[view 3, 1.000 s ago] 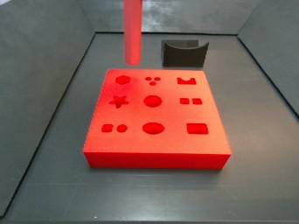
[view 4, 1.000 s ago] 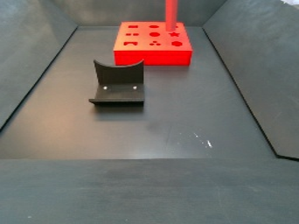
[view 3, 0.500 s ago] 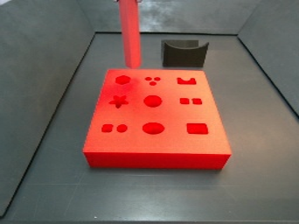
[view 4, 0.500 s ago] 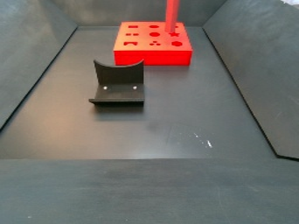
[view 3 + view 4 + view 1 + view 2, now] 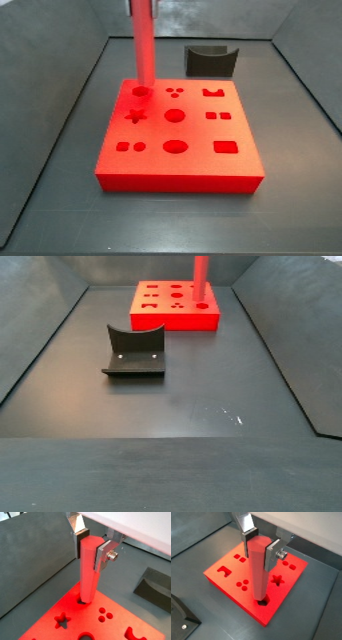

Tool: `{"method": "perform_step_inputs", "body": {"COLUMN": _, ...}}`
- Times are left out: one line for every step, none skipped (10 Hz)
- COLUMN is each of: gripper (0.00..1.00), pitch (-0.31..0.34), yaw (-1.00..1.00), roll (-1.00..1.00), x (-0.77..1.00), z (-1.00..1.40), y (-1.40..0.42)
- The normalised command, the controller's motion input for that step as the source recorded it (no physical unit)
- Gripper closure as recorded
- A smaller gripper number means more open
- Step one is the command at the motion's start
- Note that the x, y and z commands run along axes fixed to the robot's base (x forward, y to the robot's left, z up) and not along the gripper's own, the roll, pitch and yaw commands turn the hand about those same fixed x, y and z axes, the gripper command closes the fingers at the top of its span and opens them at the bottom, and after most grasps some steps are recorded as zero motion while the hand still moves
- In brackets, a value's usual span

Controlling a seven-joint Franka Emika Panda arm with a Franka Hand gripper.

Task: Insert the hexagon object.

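The hexagon object is a long red-pink rod. My gripper is shut on its upper end and holds it upright, which also shows in a wrist view. The rod's lower end is just above a hole in a corner of the red block, next to the star-shaped hole. In both side views the rod hangs just above the block. There its top and the gripper are cut off above the picture.
A small dark grey curved holder stands on the floor apart from the block, and shows closer in a side view. Grey sloping walls enclose the dark floor on the sides.
The rod has moved sideways over the block's corner hole and come down, so its lower end now hangs just above that hole. The block and holder have not moved.
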Motion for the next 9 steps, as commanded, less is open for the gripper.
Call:
{"method": "perform_step_inputs", "body": {"gripper": 1.00, "pitch": -0.167, "yaw": 0.00, "roll": 0.00, "x": -0.29, "z": -0.20, "y": -0.03}}
{"method": "perform_step_inputs", "body": {"gripper": 1.00, "pitch": -0.154, "yaw": 0.00, "roll": 0.00, "x": -0.19, "z": -0.21, "y": -0.05}}
{"method": "perform_step_inputs", "body": {"gripper": 1.00, "pitch": -0.127, "yaw": 0.00, "roll": 0.00, "x": 0.00, "z": -0.23, "y": 0.00}}
{"method": "perform_step_inputs", "body": {"gripper": 1.00, "pitch": -0.087, "yaw": 0.01, "roll": 0.00, "x": 0.00, "z": -0.24, "y": 0.00}}
{"method": "perform_step_inputs", "body": {"gripper": 1.00, "pitch": -0.030, "yaw": 0.00, "roll": 0.00, "x": -0.06, "z": -0.15, "y": 0.00}}
{"method": "perform_step_inputs", "body": {"gripper": 1.00, "pitch": -0.027, "yaw": 0.00, "roll": 0.03, "x": 0.00, "z": -0.14, "y": -0.02}}
{"method": "perform_step_inputs", "body": {"gripper": 1.00, "pitch": -0.006, "yaw": 0.00, "roll": 0.03, "x": 0.18, "z": -0.12, "y": -0.03}}
{"method": "perform_step_inputs", "body": {"gripper": 1.00, "pitch": -0.006, "yaw": 0.00, "roll": 0.02, "x": 0.13, "z": -0.16, "y": 0.00}}
{"method": "perform_step_inputs", "body": {"gripper": 1.00, "pitch": 0.000, "yaw": 0.00, "roll": 0.01, "x": 0.23, "z": -0.20, "y": 0.02}}
